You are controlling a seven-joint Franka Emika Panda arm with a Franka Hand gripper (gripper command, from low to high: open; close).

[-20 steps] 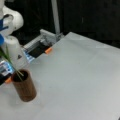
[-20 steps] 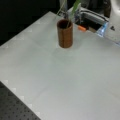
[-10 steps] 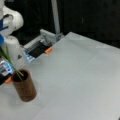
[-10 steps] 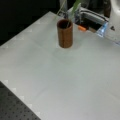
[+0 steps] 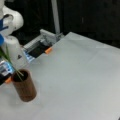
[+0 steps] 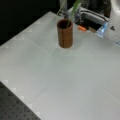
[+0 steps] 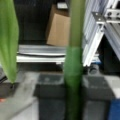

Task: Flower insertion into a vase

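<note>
Already the vase [image 5: 24, 85] has a flower stem [image 5: 17, 72] in it: in both front views the brown cup stands upright on the grey table [image 5: 82, 77], and thin green stems slant out of its dark mouth. In a front view the stem [image 6: 70, 15] and a leaf rise from the vase [image 6: 65, 33] towards the top edge and run out of the frame.

The wrist view is filled by a thick green stem [image 7: 75, 62] running straight up the middle, with a broad leaf [image 7: 8, 42] to its left, so the flower appears to hang close under the wrist.

The gripper still grips the flower.

Judging by this, the stem's lower end is inside the vase, and the flower is not yet released.

Behind the vase lies an orange piece [image 6: 81, 28] near the metal frame [image 6: 93, 17].
</note>
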